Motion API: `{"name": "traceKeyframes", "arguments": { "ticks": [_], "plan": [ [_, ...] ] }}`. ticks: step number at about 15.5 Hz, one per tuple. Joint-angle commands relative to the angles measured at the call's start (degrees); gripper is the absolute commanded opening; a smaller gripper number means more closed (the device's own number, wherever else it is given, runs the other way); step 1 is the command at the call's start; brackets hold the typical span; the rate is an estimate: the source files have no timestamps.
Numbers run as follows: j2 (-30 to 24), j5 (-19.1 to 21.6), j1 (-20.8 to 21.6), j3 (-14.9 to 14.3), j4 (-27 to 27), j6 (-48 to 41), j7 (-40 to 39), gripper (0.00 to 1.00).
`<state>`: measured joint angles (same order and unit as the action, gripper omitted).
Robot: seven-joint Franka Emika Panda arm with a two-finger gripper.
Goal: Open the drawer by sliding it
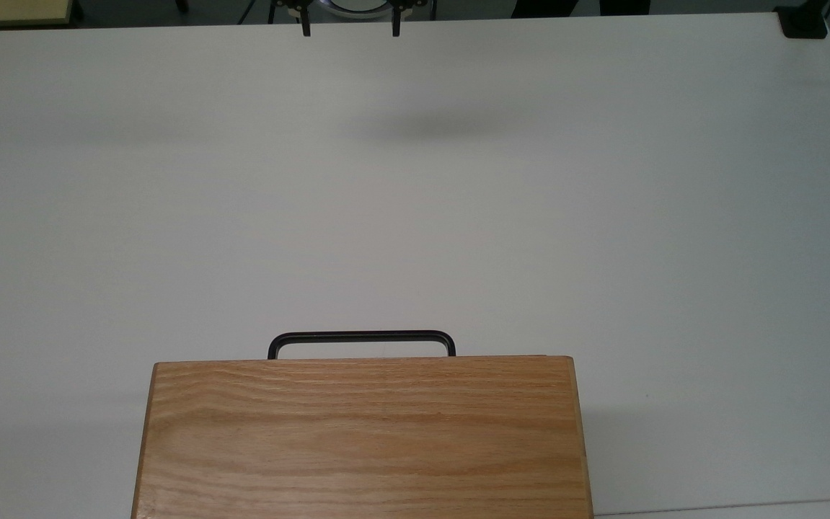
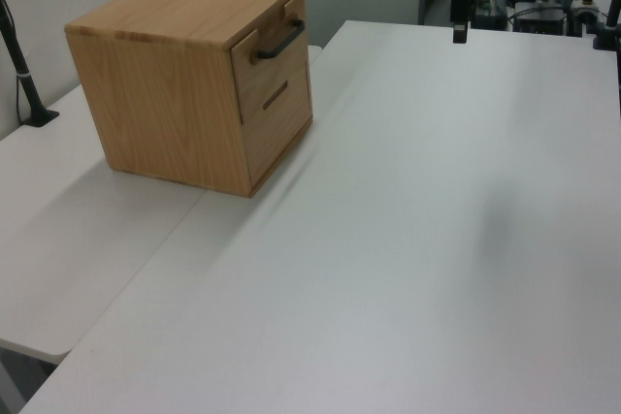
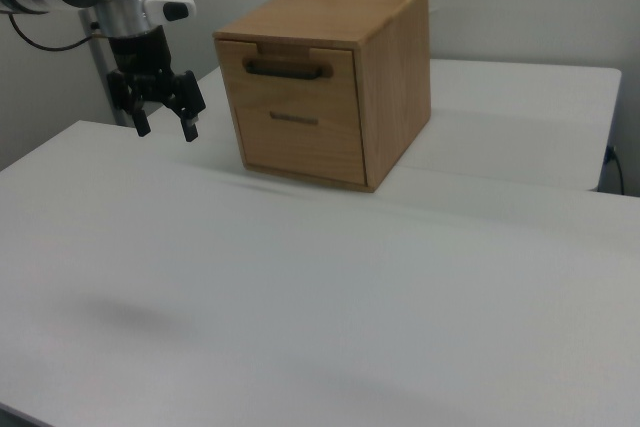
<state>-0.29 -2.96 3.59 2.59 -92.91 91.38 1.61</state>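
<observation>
The drawer (image 3: 290, 72) is the upper front panel of an oak cabinet (image 3: 395, 77), and its front lies level with the cabinet face. Its black bar handle (image 3: 288, 70) runs across the panel. The handle (image 1: 361, 339) juts past the cabinet top (image 1: 364, 440) in the top view, and in the left view the handle (image 2: 279, 41) faces right. My gripper (image 3: 165, 128) hangs open and empty above the table, well off to the right view's left of the drawer. In the top view the gripper (image 1: 350, 29) is at the upper edge, far from the handle. The gripper (image 2: 460, 34) also shows in the left view.
The cabinet stands where two white tables (image 1: 415, 216) meet. Below the drawer is a lower panel with a slot (image 3: 293, 119). A black clamp (image 1: 804, 21) sits on the table corner, and a black post (image 2: 24, 75) stands behind the cabinet. Wide bare tabletop lies between gripper and cabinet.
</observation>
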Motion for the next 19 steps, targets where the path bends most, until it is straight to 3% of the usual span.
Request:
{"name": "traceKeyframes", "arguments": {
  "ticks": [1, 14, 19],
  "plan": [
    [0.38, 1.03, 0.11, -0.3, 0.36, 0.28, -0.64, 1.0],
    [1.61, 1.02, -0.07, -0.56, 1.5, -1.11, 0.32, 1.0],
    [2.05, 0.93, 0.37, -0.13, 3.18, -2.44, 16.2, 1.0]
  ]
}}
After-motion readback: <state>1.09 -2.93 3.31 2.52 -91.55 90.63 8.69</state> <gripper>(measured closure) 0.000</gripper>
